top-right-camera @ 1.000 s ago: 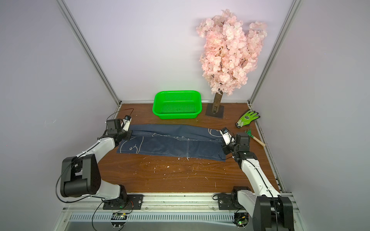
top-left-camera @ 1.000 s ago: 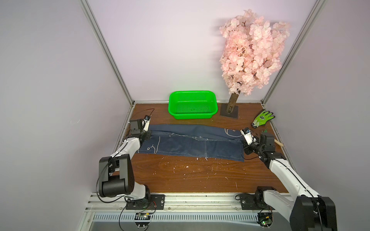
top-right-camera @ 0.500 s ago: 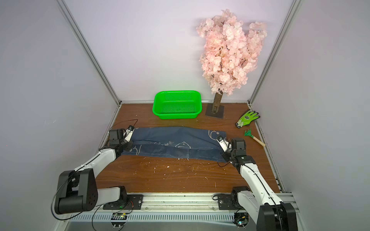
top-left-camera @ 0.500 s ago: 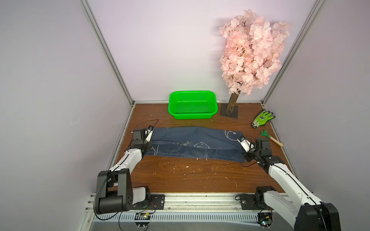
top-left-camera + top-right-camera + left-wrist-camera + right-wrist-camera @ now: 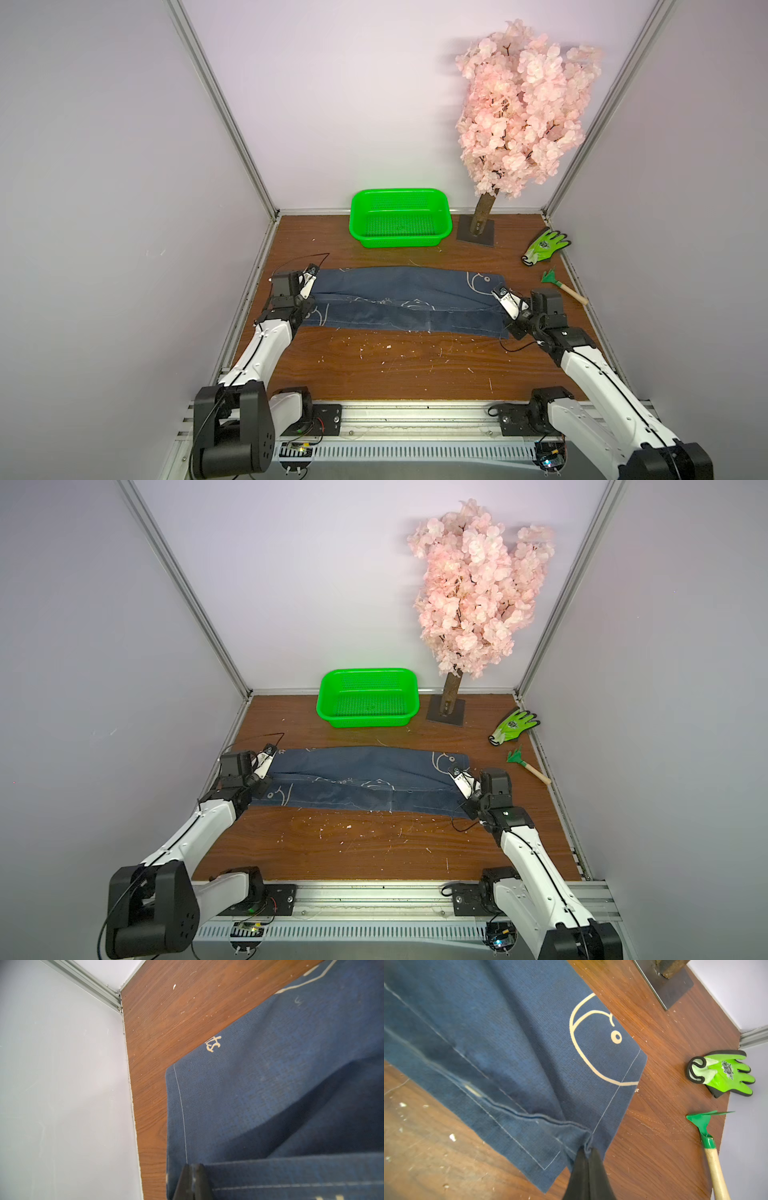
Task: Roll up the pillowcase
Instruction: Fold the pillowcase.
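Note:
The dark blue pillowcase [image 5: 407, 299] [image 5: 365, 781] lies as a long band across the wooden table, with one long fold laid over itself. At its left end my left gripper [image 5: 309, 274] [image 5: 268, 754] is shut on the pillowcase's folded edge. The left wrist view shows the closed fingertips [image 5: 193, 1165] at the hem of the cloth [image 5: 259, 1084]. At the right end my right gripper [image 5: 500, 293] [image 5: 455, 771] is shut on a bunched bit of the edge [image 5: 588, 1150]. A white fish outline shows on the cloth [image 5: 508, 1043] beside it.
A green basket [image 5: 399, 224] stands at the back. To its right is a pink blossom tree on a dark base plate [image 5: 478, 232]. A green glove [image 5: 544, 247] and a small rake [image 5: 565, 286] lie beyond the right gripper. Side walls stand close to both arms.
Both grippers have come toward the front of the table with the cloth's edge in them, laying it over the rest. Most of that happened in the first half second.

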Robot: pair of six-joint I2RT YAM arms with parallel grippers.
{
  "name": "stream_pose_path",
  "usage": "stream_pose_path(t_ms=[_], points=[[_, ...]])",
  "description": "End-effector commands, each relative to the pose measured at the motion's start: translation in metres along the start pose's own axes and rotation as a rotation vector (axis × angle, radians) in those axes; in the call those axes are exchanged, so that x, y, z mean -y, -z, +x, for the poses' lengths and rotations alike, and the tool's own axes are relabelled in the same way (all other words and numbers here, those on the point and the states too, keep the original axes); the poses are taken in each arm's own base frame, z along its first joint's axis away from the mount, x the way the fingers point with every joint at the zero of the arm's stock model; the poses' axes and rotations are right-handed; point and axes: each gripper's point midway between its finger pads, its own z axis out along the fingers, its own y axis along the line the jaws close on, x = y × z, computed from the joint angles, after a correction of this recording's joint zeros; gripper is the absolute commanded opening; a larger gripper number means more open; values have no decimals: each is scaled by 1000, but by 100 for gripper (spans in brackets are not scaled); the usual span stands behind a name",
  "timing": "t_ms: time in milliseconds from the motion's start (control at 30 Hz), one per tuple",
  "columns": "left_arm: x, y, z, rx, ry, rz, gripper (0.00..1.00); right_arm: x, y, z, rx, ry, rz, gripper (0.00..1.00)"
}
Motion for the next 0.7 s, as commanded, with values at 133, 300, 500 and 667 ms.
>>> stream_pose_path(t_ms=[133, 300, 500, 667], points=[[-12, 5, 33, -110, -105, -108, 1, -6, 7, 9, -53, 67, -28, 0], [2, -4, 34, -117, -81, -41, 3, -26, -2, 25, -97, 107, -72, 0], [17, -2, 51, -145, -135, 5, 7, -32, -5, 37, -142, 166, -73, 0], [31, 0, 68, -157, -198, 18, 8, -35, -6, 42, -168, 202, -69, 0]])
